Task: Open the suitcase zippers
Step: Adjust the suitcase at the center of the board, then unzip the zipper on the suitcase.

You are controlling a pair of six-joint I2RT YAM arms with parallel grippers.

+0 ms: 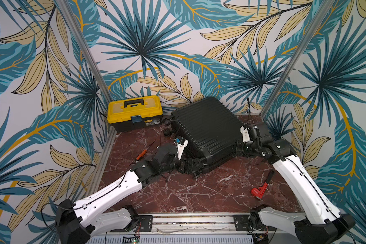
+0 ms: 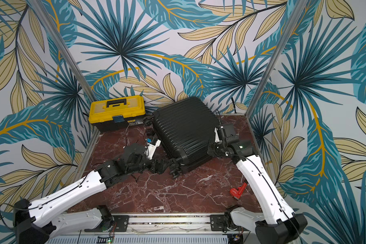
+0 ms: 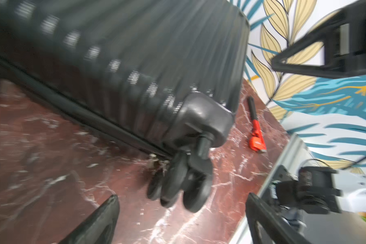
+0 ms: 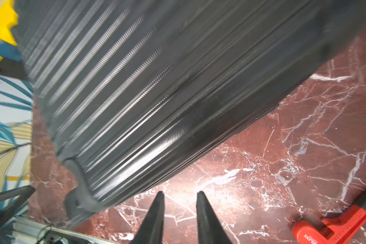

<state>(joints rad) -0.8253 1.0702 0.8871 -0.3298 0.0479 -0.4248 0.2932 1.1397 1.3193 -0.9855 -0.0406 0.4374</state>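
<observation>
The black ribbed suitcase (image 1: 205, 131) (image 2: 186, 131) lies closed on the marble table, turned at an angle. My left gripper (image 1: 189, 166) (image 3: 182, 196) is at its near-left corner, wide open, and the corner's wheels (image 3: 178, 186) sit just beyond its fingertips, blurred. The zippers' track (image 3: 82, 114) runs along the seam above the table, with small silvery bits (image 3: 156, 163) near the wheels that may be pulls. My right gripper (image 1: 240, 147) (image 4: 180, 192) is at the suitcase's right side, open by a narrow gap with nothing in it, just short of the zipper track (image 4: 220, 143).
A yellow-and-black toolbox (image 1: 134, 113) stands at the back left beside the suitcase. An orange screwdriver (image 1: 143, 153) lies left of my left wrist. A red pipe wrench (image 1: 261, 188) (image 4: 330, 228) lies near the right arm. Leaf-patterned walls enclose the table on three sides.
</observation>
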